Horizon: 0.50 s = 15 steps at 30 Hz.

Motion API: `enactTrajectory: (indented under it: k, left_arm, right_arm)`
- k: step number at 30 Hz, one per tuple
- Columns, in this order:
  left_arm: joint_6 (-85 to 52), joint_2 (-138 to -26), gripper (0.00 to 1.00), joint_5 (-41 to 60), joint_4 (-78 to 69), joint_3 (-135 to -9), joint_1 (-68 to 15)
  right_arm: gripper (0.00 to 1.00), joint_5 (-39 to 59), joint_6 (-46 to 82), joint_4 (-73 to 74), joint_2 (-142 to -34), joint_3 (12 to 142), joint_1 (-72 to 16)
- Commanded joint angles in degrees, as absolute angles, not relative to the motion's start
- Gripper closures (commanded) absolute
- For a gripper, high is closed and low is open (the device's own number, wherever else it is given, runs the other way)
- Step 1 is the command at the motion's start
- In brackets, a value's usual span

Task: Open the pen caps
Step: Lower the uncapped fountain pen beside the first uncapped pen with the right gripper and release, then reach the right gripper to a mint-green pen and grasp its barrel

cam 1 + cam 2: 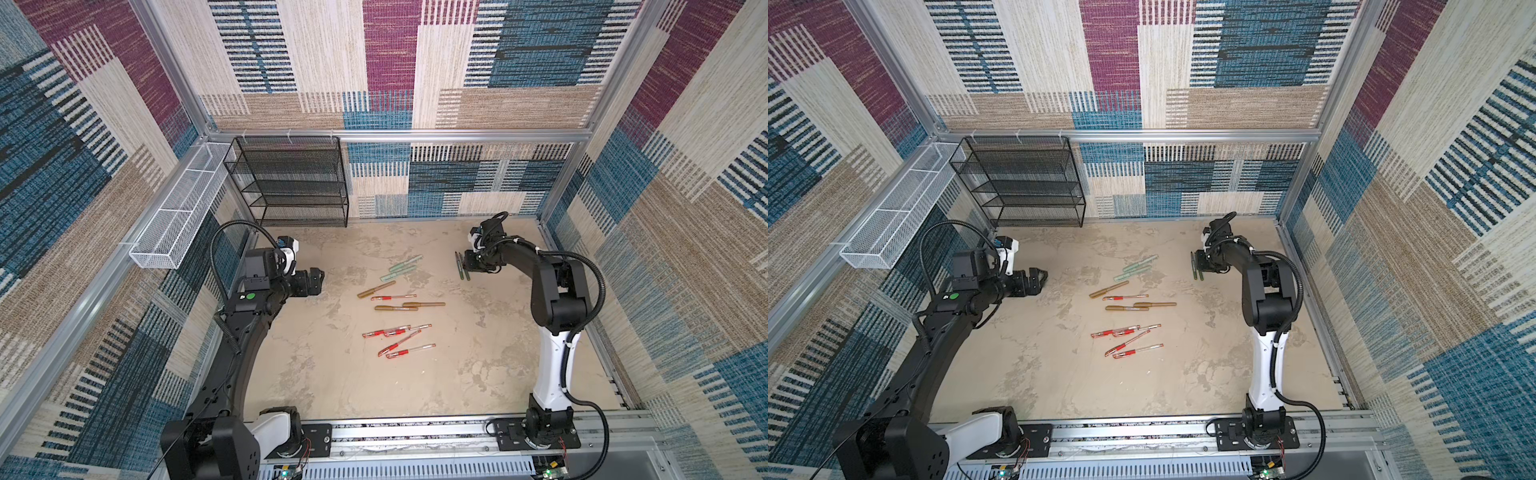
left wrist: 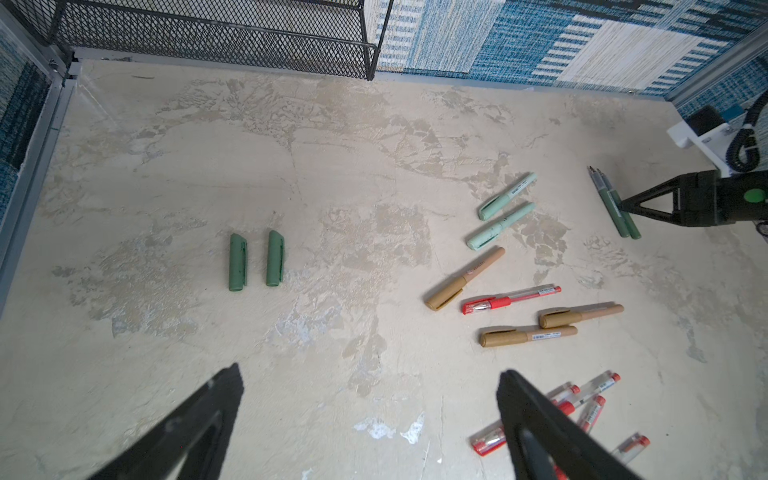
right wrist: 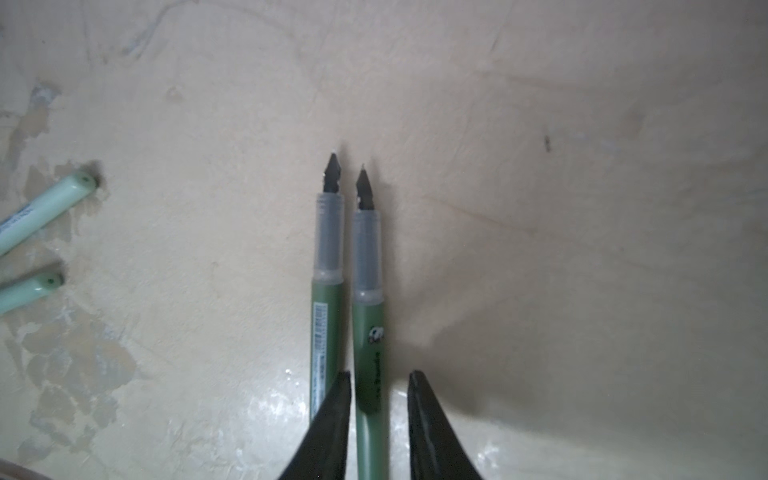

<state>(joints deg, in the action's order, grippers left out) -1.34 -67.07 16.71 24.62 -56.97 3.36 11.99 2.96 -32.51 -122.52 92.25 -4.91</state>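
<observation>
Mottled beige tabletop [image 1: 332,395]. Two green pen caps [image 2: 237,262] lie off, side by side, ahead of the wide-spread left gripper [image 2: 370,372]. Capped pens [image 1: 395,308] lie mid-frame in both top views. Right gripper [image 3: 380,376], upper right there, loosely straddles an uncapped body [image 3: 368,332] without clamping it. Likely setting it down; next move calls for fetching a capped pen.

capped pens [image 1: 397,308] mid table [image 1: 324,374], two pen caps [image 2: 237,262] left of them, two bare pens [image 1: 461,268] together toward right edge

right claw [image 3: 380,378] parted astride uncapped green pen [image 3: 370,332] | twin pen [image 3: 326,324] close alongside
</observation>
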Motion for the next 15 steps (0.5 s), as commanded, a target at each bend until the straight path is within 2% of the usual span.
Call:
enactTrajectory:
  k: [1,6,7,8,10,15]
  left_arm:
    - [-1.93,-66.83,0.01,17.05,23.18,-56.96,3.43]
    - [-1.93,-66.79,0.01,17.14,23.09,-56.88,3.43]
    - [-1.93,-66.71,0.01,17.14,23.10,-56.87,3.43]
    - [-1.93,-66.71,0.01,17.14,23.12,-56.87,3.43]
    - [-1.85,-66.71,0.01,17.14,23.07,-56.78,3.45]
    - [-1.84,-66.75,0.01,17.18,22.95,-56.69,3.52]
  right_arm:
    - [0.72,13.24,3.19,-32.96,-119.65,93.77,-5.01]
    - [0.66,17.98,1.02,-34.79,-117.77,96.04,-5.76]
    - [0.61,18.84,0.53,-35.12,-117.61,96.50,-6.18]
    - [0.50,20.09,-0.12,-35.41,-117.68,96.96,-6.77]
    - [0.44,22.35,-1.80,-36.00,-118.14,98.05,-8.15]
    - [0.42,24.68,-5.65,-38.46,-121.76,103.30,-12.91]
